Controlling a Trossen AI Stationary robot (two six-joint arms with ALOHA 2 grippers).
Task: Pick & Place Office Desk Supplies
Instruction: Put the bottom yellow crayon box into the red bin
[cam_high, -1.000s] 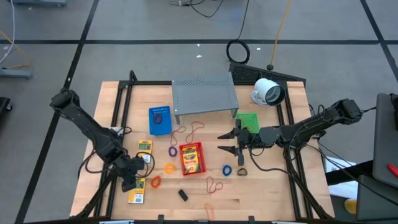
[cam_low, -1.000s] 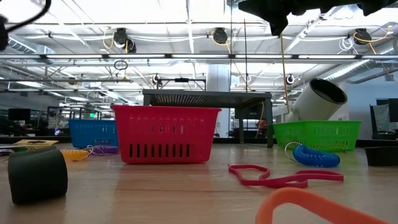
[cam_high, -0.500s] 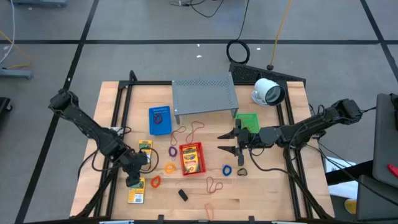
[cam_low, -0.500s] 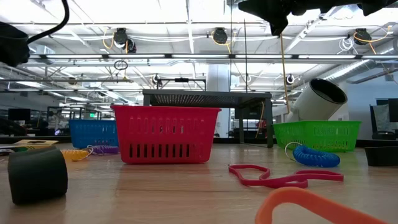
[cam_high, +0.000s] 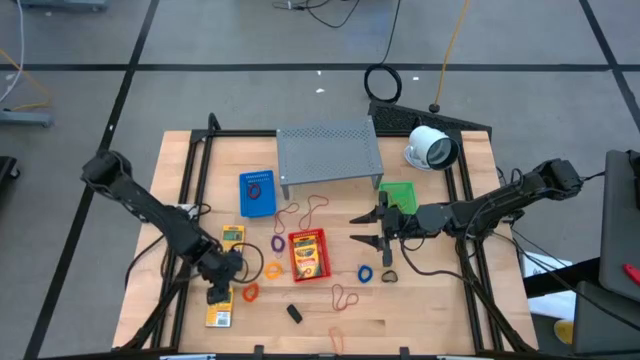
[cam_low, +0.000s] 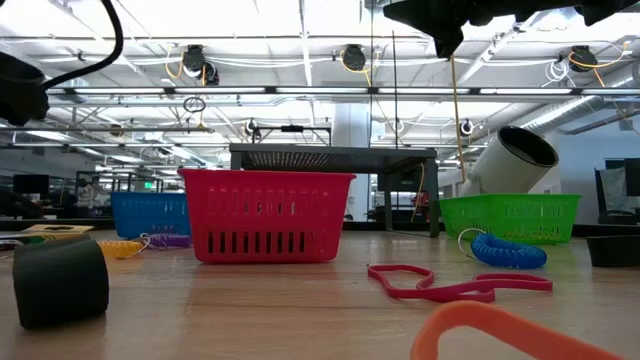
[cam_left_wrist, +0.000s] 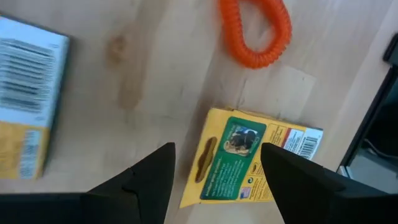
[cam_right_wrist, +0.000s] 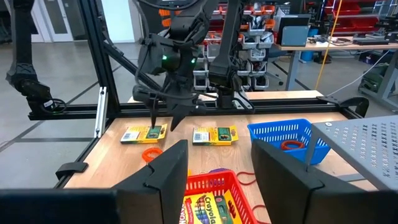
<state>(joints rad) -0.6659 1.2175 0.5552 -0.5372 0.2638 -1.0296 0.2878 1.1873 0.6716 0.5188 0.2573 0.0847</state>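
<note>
My left gripper (cam_left_wrist: 217, 149) is open and points steeply down over a yellow packet with a green label (cam_left_wrist: 239, 165), which lies flat on the table near its front left corner (cam_high: 218, 313). The fingers stand above it, apart from it. An orange coil loop (cam_left_wrist: 258, 31) and a second packet (cam_left_wrist: 28, 130) lie close by. In the right wrist view the left gripper (cam_right_wrist: 165, 118) hovers above the packet (cam_right_wrist: 144, 134). My right gripper (cam_high: 362, 227) waits open and level right of the red basket (cam_high: 307, 255), holding nothing.
A blue basket (cam_high: 257, 193), a grey perforated shelf (cam_high: 330, 150), a green basket (cam_high: 397, 195) and a white round device (cam_high: 430, 148) stand toward the back. Loose bands, a blue coil (cam_high: 365, 273) and a black piece (cam_high: 294, 313) are scattered at the front.
My left gripper has sunk toward the yellow packet at the front left, shifting a little toward the table's right edge and rolling slightly. No thing has moved.
</note>
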